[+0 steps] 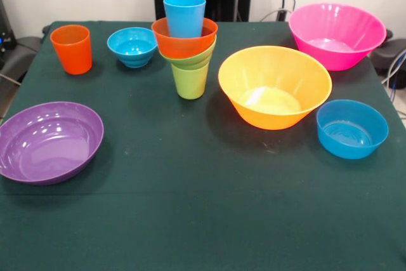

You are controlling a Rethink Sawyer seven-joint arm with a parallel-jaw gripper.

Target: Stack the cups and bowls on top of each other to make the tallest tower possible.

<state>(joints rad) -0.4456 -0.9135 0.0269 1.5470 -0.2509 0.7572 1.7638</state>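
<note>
Blue cup (184, 16) tops tower (186, 52) — upright.

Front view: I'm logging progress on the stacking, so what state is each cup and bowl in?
Tower: four pieces, upright.
Light blue cup: topmost.
Orange cup: loose, upright.
Small blue bowl: loose.
Purple bowl: loose, empty.
Yellow-orange bowl: loose, empty.
Pink bowl: loose.
Medium blue bowl: loose.

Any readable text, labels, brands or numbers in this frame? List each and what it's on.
None readable anywhere in the front view.
Tower, orange cup, purple bowl, yellow-orange bowl, pink bowl and the two blue bowls: plain plastic, no print.
Tablecloth: bare, no markings.
Dark gear along the top edge: no lettering can be made out.
</note>
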